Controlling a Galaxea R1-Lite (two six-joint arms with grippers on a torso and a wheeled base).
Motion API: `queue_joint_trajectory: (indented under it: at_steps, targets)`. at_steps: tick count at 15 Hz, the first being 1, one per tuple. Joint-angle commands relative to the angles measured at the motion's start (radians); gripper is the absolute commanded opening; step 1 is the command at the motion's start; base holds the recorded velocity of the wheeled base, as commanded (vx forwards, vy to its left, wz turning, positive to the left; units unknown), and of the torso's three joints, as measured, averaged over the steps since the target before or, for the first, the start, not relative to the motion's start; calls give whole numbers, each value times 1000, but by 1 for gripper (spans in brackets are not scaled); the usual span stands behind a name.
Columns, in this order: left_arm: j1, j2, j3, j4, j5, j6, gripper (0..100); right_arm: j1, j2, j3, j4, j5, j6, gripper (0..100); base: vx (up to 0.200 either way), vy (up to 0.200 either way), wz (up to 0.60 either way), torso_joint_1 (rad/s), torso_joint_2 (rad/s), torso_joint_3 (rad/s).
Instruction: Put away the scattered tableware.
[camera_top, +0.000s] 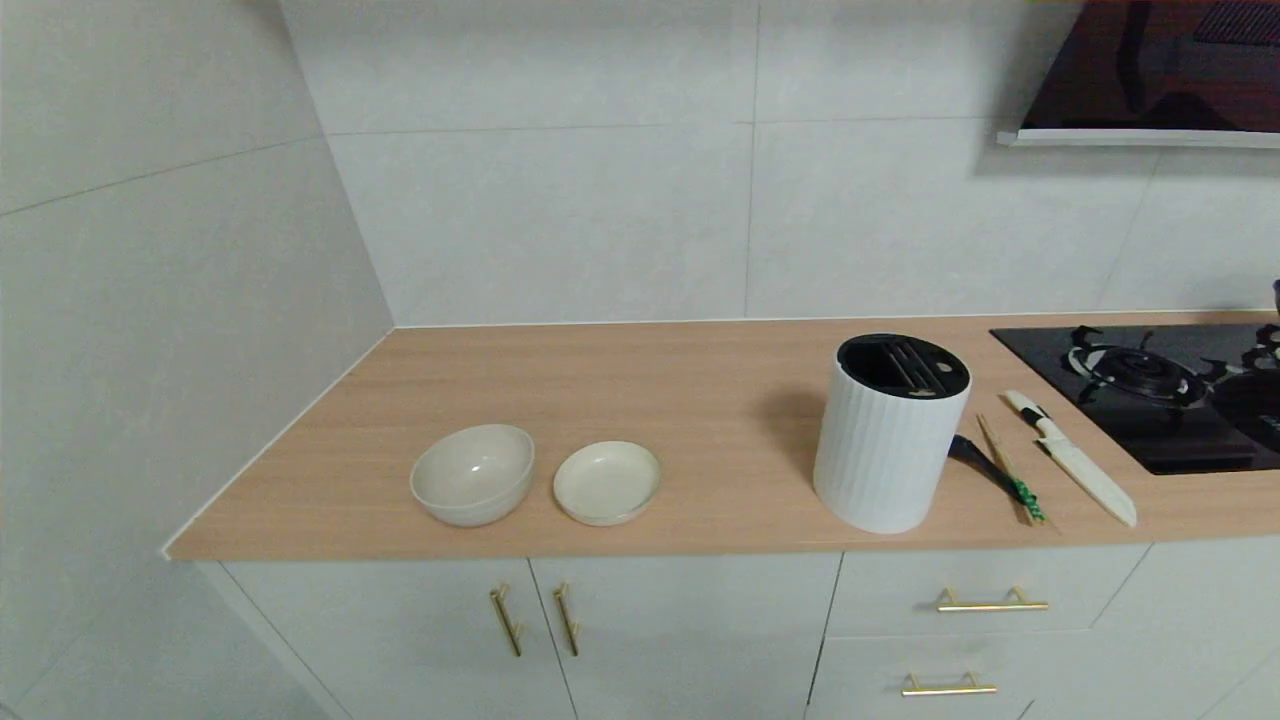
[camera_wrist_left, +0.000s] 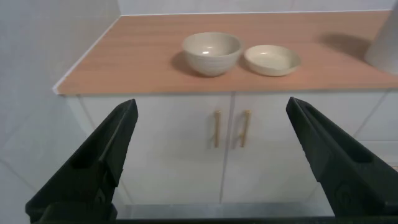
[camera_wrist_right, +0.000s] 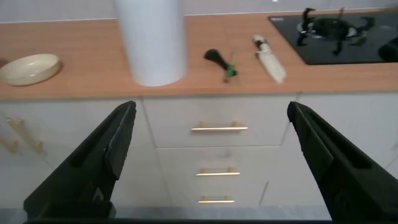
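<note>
We log knife (camera_top: 1075, 460) and chopsticks (camera_top: 1010, 470): flat by the counter's (camera_top: 650, 390) front edge, beside the holder (camera_top: 891, 430). Left gripper (camera_wrist_left: 211, 102) and right gripper (camera_wrist_right: 211, 107) gape empty (both facing cabinets (camera_wrist_left: 174, 155)). Risk: we nudge flat cutlery overboard.

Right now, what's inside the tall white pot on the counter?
The white holder has a black insert with slots in its top, and nothing sticks up out of it. Its ribbed wall and the dark slots hide anything that might sit deeper down.
</note>
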Motion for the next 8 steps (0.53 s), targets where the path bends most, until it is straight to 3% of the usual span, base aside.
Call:
queue_joint_trajectory:
  at_steps: [1, 8]
  targets:
    - [0, 0, 0, 0, 0, 0, 100, 0, 1, 0, -2, 0, 0, 100, 0, 200, 0, 2, 7, -2]
    - [0, 0, 0, 0, 0, 0, 100, 0, 1, 0, -2, 1, 0, 100, 0, 200, 0, 2, 2, 3]
